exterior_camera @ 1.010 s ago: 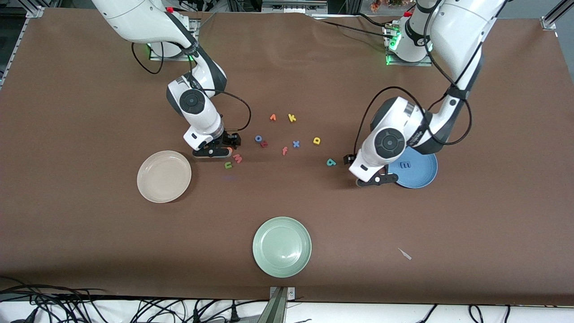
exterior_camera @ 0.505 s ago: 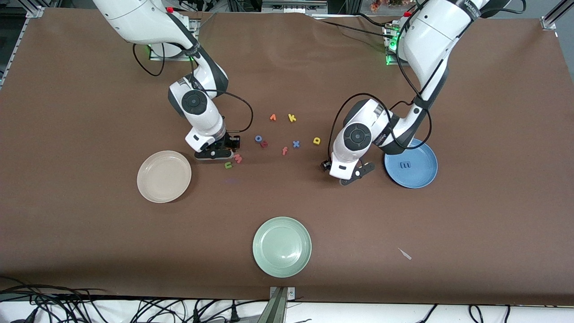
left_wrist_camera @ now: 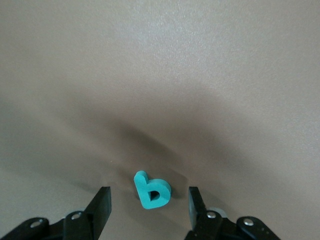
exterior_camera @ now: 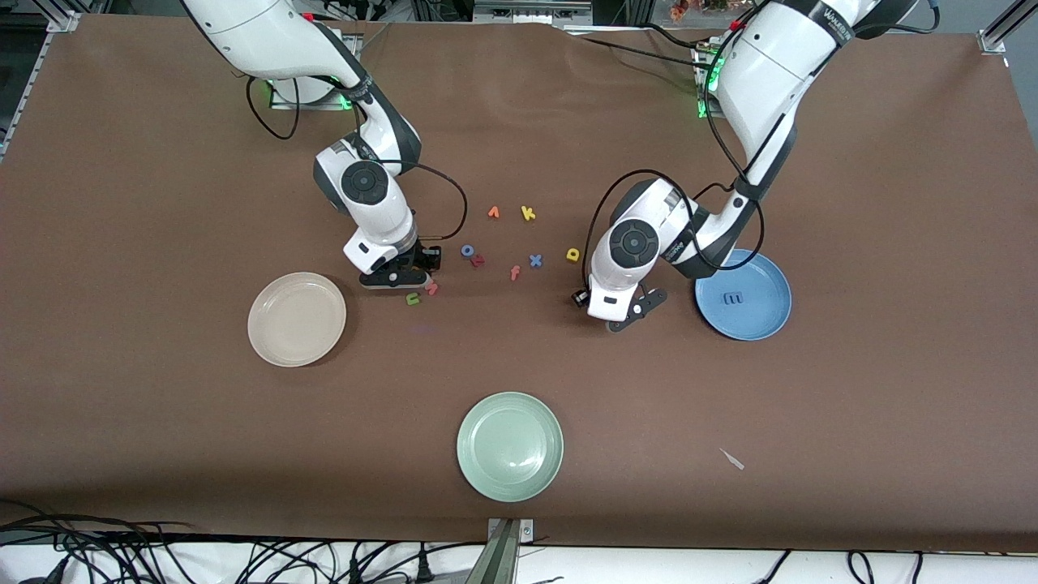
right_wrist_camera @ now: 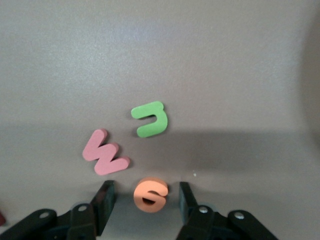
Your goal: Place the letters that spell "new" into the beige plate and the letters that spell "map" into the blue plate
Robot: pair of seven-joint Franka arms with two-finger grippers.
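In the right wrist view the orange "e" lies on the table between the fingers of my right gripper, which is open with a gap on each side. The pink "w" and green "n" lie just past it, beside the beige plate. My left gripper is open, low over the table and straddling the teal "a" without touching it. The periwinkle "m" lies in the blue plate. The yellow "p" lies on the table beside the left arm's wrist.
Loose letters lie mid-table: orange "v", yellow "k", blue "o", a dark red letter, orange "f" and blue "x". A pale green plate sits near the front edge.
My left gripper has moved from beside the blue plate to over the teal "a", which it now covers in the front view. Both grippers' jaws have narrowed. The right gripper has shifted slightly.
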